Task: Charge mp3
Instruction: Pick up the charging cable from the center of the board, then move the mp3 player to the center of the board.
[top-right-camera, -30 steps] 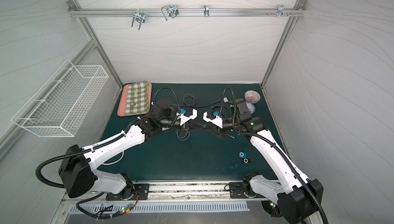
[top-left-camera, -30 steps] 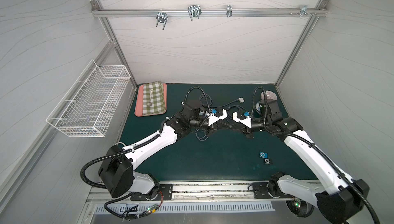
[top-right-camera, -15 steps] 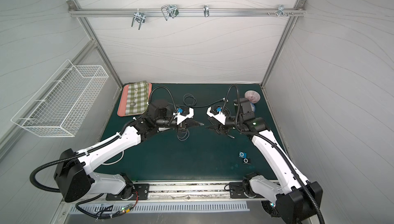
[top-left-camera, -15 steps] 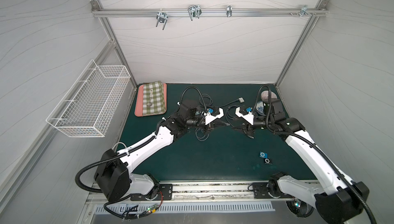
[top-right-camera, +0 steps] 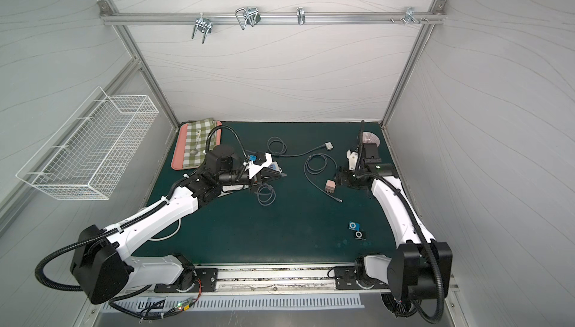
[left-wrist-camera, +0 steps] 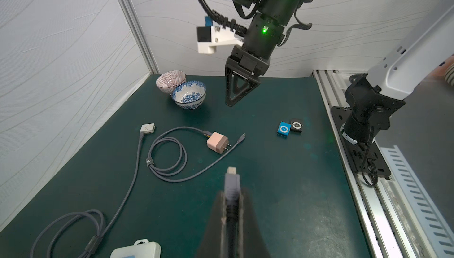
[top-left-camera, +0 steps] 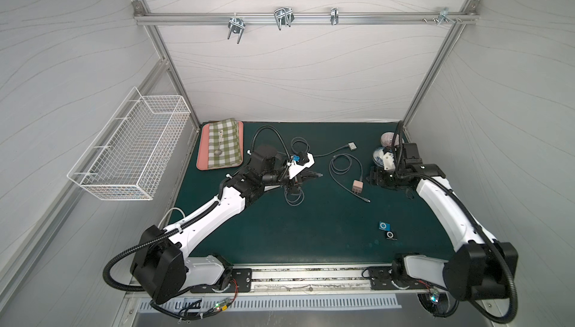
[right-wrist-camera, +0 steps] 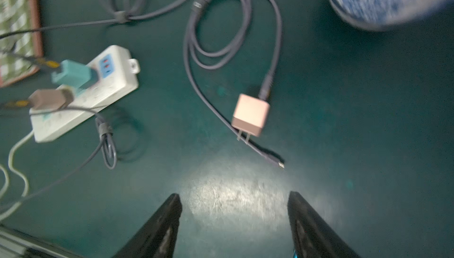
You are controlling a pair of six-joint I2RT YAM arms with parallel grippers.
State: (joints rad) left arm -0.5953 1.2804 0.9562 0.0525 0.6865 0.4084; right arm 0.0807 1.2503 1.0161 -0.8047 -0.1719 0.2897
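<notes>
Grey cable plug (left-wrist-camera: 232, 183), clamped in the left gripper (top-left-camera: 315, 175), points rightward; small blue square mp3 player (top-left-camera: 384, 225) lies nearer the open right gripper (right-wrist-camera: 234, 194).

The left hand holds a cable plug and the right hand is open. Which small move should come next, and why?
Probably move the right hand toward the blue mp3 player and lower over it. That hand is open and empty, the left hand is shut on the cable plug, and the player lies on the mat unplugged.
</notes>
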